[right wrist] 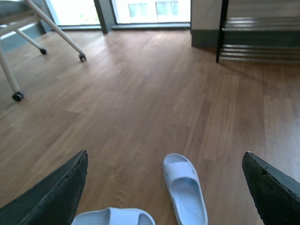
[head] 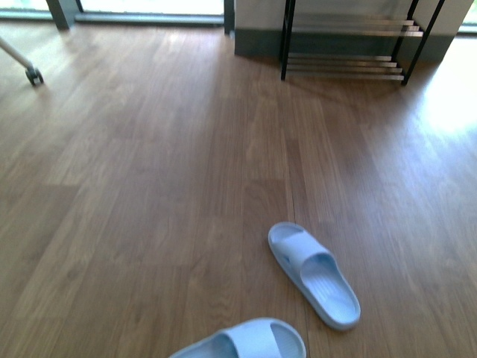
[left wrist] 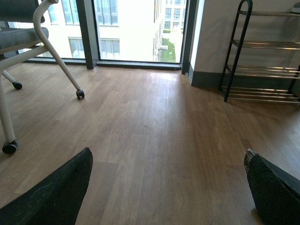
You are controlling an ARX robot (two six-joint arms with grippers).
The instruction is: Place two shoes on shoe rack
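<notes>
— What's in the front view?

— A brown wood-plank floor (head: 149, 186). A pale blue moulded far slipper (head: 313, 274) lies flat at lower right, its open toe pointing toward the upper left. A matching near slipper (head: 242, 341) is cut off by the bottom edge. The shoe rack (head: 346, 52), with a black frame and shiny bars, stands against the wall at upper right, well apart from both.

— And the left wrist view?

— The left gripper (left wrist: 167, 157) hangs low over the floor and faces the room. Its two dark, rough-surfaced fingers (left wrist: 51, 197) are spread wide and released, with only bare planks between them. The rack (left wrist: 262, 70) stands well beyond, and a white-legged chair (left wrist: 28, 37) on casters stands by the window.

— The right wrist view?

— The right gripper (right wrist: 165, 156) has the same pose, its fingers (right wrist: 274, 192) parted and grasping nothing. The far slipper (right wrist: 185, 190) lies on the floor between them, untouched, showing a ribbed footbed. The near slipper (right wrist: 115, 217) sits beside it, closer to one finger. The rack (right wrist: 260, 40) is far off.
</notes>
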